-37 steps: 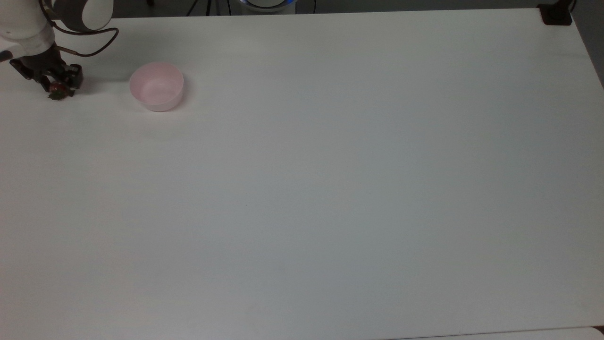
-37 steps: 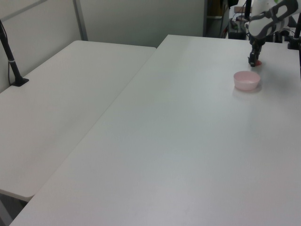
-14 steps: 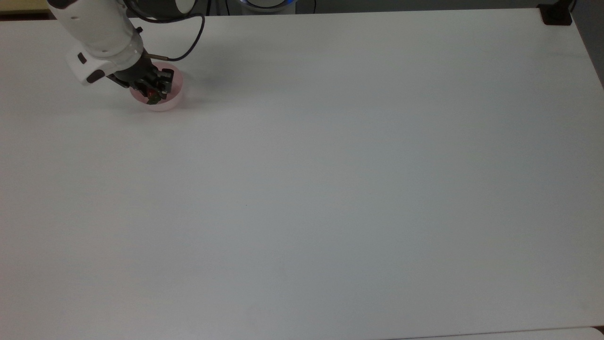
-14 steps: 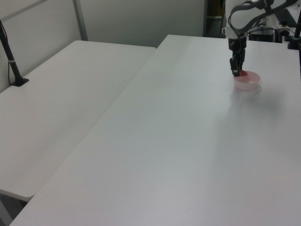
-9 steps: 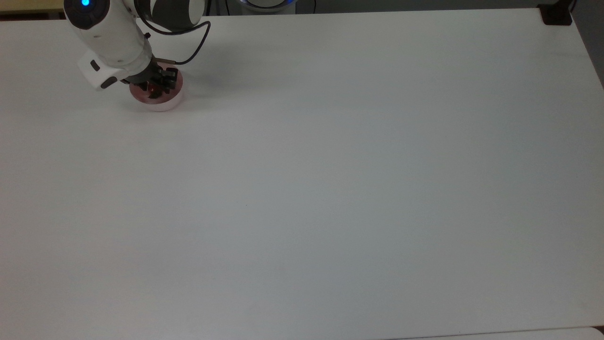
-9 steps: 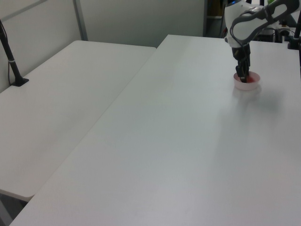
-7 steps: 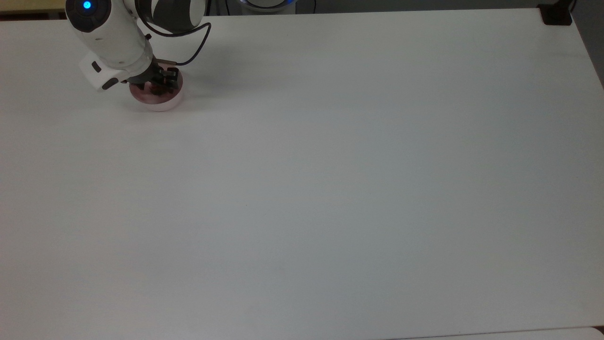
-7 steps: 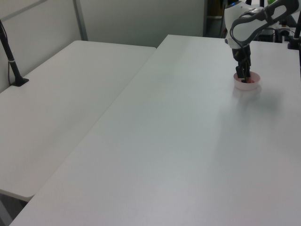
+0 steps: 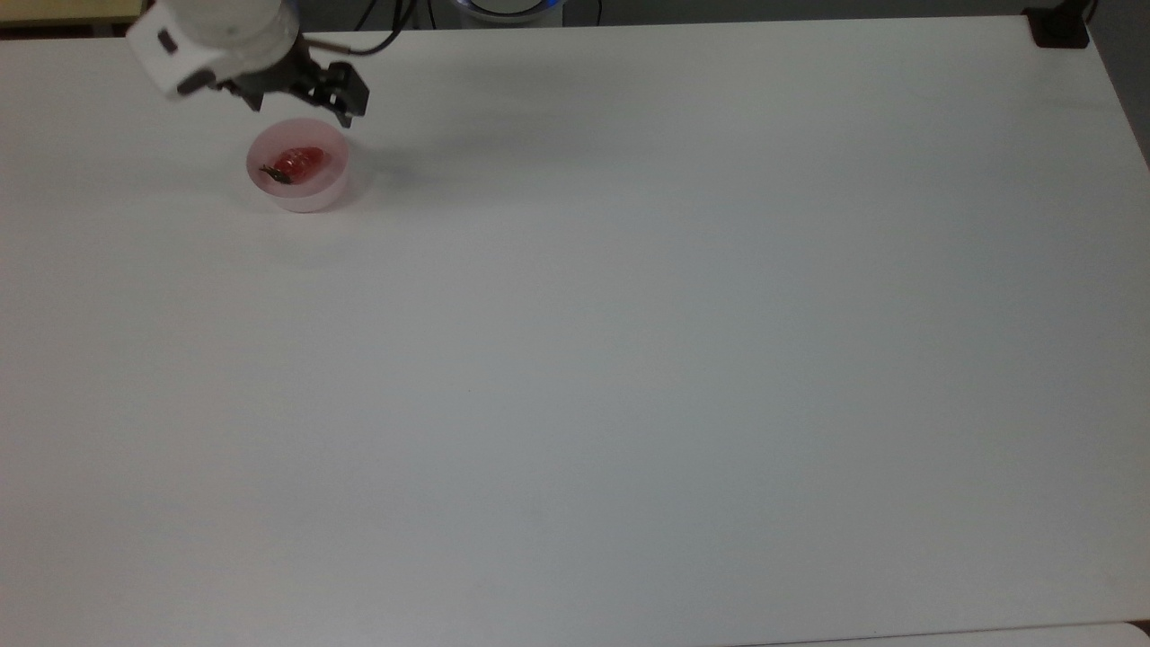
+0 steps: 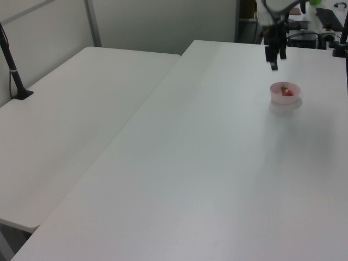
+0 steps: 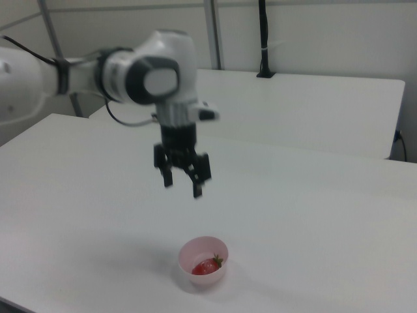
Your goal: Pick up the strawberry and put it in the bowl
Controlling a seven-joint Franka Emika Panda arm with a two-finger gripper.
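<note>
One broad white table (image 9: 629,359), bare apart from the task's things. Arm (image 11: 78,75) raised above it, gripper (image 11: 182,186) spread and empty, hanging well clear. Bowl (image 9: 316,193) below, toward the right view's lower right of the gripper. Strawberry (image 9: 299,163) lies inside the bowl on its side (leafy cap toward the top view's left). Placement looks done; only retreat remains.

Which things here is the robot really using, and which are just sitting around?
Using:
- small glossy red strawberry, lying inside the bowl
- small round pale pink bowl
- black two-finger pincer, open, raised above the bowl

Just there:
- big white table
- second white table
- black pole clamped on it
</note>
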